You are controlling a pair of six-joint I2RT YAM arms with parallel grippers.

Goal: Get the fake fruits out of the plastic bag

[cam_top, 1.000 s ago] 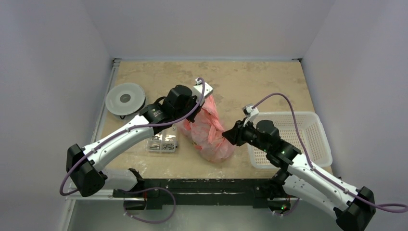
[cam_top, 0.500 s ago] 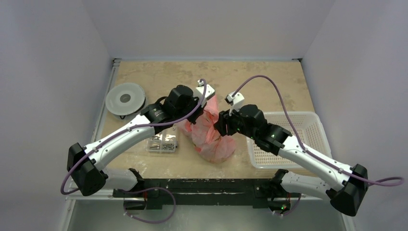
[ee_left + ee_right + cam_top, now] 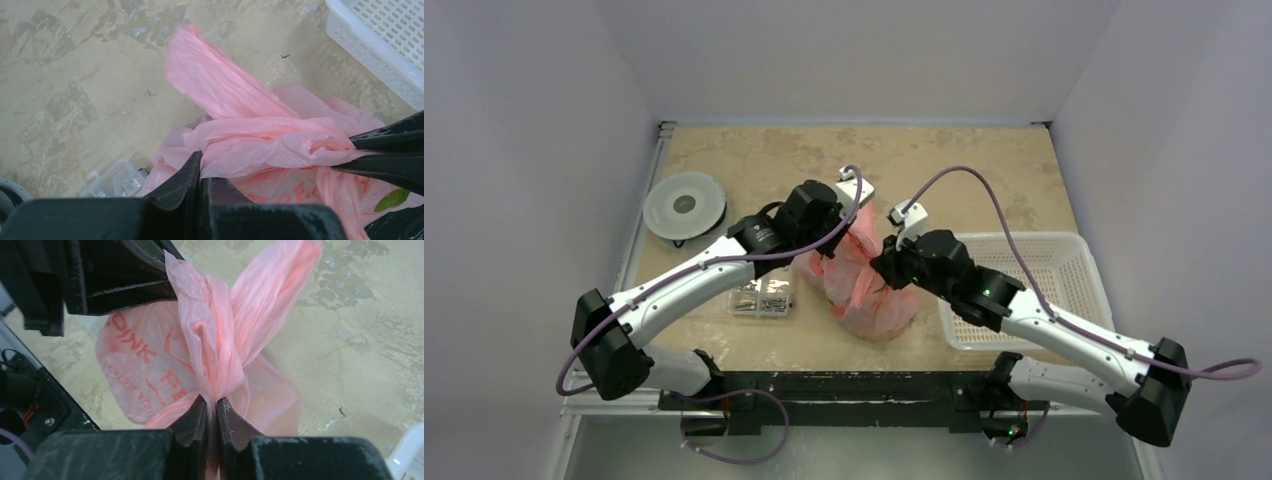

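Observation:
The pink plastic bag (image 3: pixel 867 290) stands in the middle of the table, bunched at its top. My left gripper (image 3: pixel 852 228) is shut on a twisted pink handle strip (image 3: pixel 260 142), seen at my left gripper (image 3: pixel 201 159) in the wrist view. From the right, my right gripper (image 3: pixel 885 266) is shut on another gathered strip of the bag (image 3: pixel 210 340), pinched at my right gripper (image 3: pixel 211 401). The fake fruits are hidden inside the bag. Only a green patch (image 3: pixel 392 199) shows through the plastic.
A white perforated basket (image 3: pixel 1079 262) sits at the right, under the right arm. Left of the bag lies a clear box of small metal parts (image 3: pixel 763 297). A grey round disc (image 3: pixel 686 205) lies at the far left edge.
My right gripper swung left from beside the basket to the bag's top and closed on a pink strip. The left gripper kept its hold and stayed almost in place.

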